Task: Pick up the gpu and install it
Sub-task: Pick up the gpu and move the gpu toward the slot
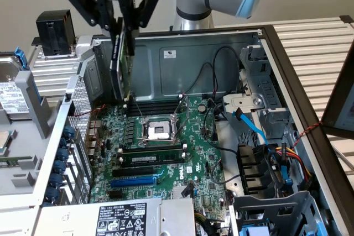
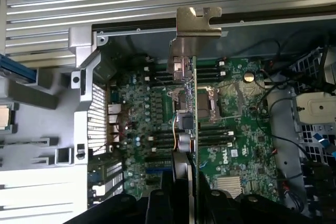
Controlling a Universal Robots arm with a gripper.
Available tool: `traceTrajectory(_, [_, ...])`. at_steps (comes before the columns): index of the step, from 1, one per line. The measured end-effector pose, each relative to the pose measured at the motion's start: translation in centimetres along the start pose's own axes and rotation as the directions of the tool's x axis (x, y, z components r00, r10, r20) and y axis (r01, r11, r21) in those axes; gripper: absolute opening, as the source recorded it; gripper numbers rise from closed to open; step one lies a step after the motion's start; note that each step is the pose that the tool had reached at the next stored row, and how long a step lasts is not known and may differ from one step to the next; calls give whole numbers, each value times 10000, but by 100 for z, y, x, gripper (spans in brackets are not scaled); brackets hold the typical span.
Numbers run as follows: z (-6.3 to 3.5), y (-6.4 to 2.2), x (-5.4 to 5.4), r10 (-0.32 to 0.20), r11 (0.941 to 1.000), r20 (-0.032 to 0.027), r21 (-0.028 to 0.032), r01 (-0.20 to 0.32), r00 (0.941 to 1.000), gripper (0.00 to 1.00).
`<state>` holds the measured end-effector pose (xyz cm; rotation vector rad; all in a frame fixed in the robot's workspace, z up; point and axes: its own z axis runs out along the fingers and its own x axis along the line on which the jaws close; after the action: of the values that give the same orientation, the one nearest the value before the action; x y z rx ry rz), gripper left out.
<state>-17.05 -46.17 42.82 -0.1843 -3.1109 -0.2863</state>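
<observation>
One open computer case (image 1: 188, 53) lies on its side with the green motherboard (image 1: 171, 153) inside, a labelled power supply (image 1: 119, 216) at the near edge, a drive cage (image 1: 260, 89) with blue cables at the exterior view's right, one memory stick (image 1: 152, 157) and a CPU socket (image 1: 156, 131). The gripper (image 1: 121, 26) is clamped on the gpu (image 1: 119, 64), held upright over the board's far edge at the exterior view's left, its silver bracket (image 2: 198, 22) pointing away from the fingers (image 2: 157, 203). The case sits on a pale slatted table (image 1: 315, 42).
</observation>
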Motion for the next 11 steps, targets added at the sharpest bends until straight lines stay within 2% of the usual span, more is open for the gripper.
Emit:
traceTrajectory(3, [7,14,-130,3,10000,-38,13,-3,10000,28])
traceTrajectory(6, [39,53,-208,5,10000,-39,92,-5,10000,28])
traceTrajectory(11, [118,193,-242,7,9998,-30,223,-7,10000,28])
